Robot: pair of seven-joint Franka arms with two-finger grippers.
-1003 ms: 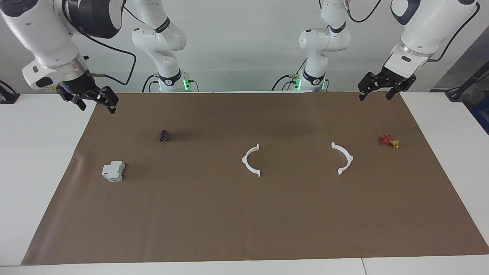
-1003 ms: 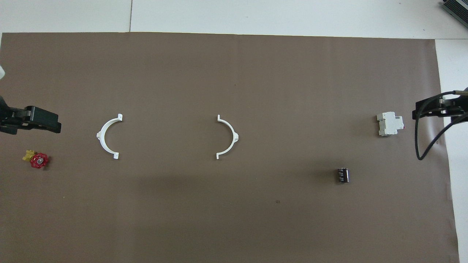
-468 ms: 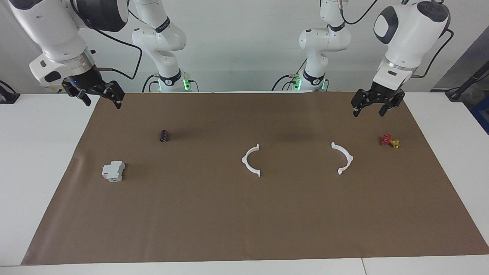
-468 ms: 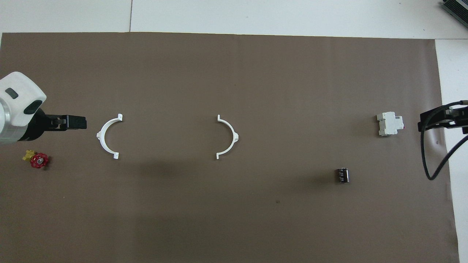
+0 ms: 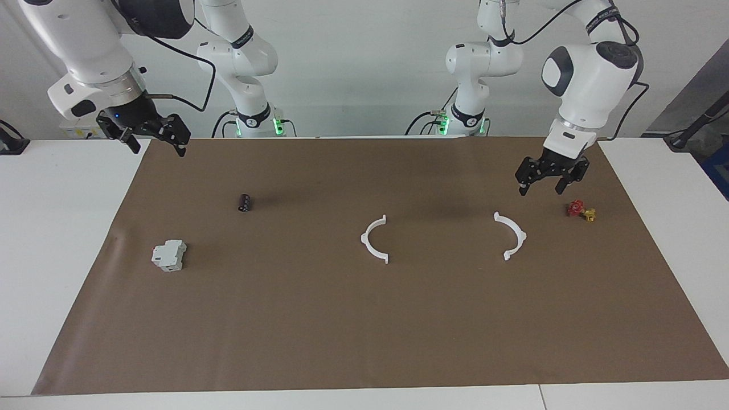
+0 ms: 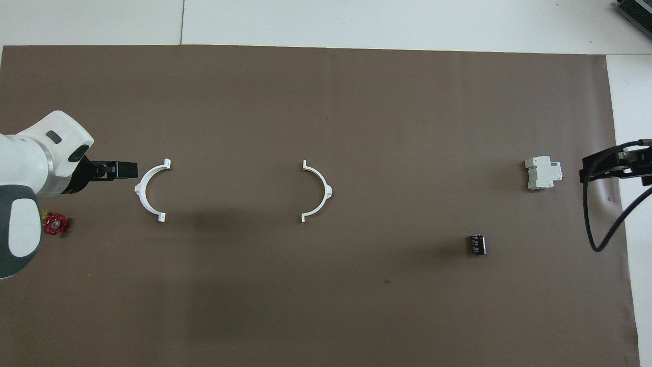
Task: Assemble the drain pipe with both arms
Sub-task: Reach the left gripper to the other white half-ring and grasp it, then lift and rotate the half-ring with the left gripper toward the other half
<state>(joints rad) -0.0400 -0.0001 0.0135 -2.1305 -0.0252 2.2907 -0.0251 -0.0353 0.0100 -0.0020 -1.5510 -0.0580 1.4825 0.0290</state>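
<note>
The drain pipe lies as two separate white half-rings on the brown mat. One half-ring [image 5: 364, 239] [image 6: 328, 191] is at the middle. The other half-ring [image 5: 522, 233] [image 6: 138, 189] lies toward the left arm's end, and their open sides face each other. My left gripper [image 5: 541, 188] [image 6: 126, 169] is open and empty. It hangs in the air over the mat just beside that end half-ring, apart from it. My right gripper [image 5: 156, 145] [image 6: 596, 165] is open and empty, held high over the mat's edge at the right arm's end.
A red and yellow valve [image 5: 581, 210] [image 6: 53, 224] lies beside the left gripper. A grey-white blocky box [image 5: 169, 255] [image 6: 543, 173] and a small black cylinder [image 5: 245, 203] [image 6: 477, 244] lie toward the right arm's end. The brown mat [image 5: 364, 330] covers most of the white table.
My left gripper has come down and moved in from the mat's corner toward the end half-ring. My right gripper has shifted a little toward the mat. The half-rings have not moved.
</note>
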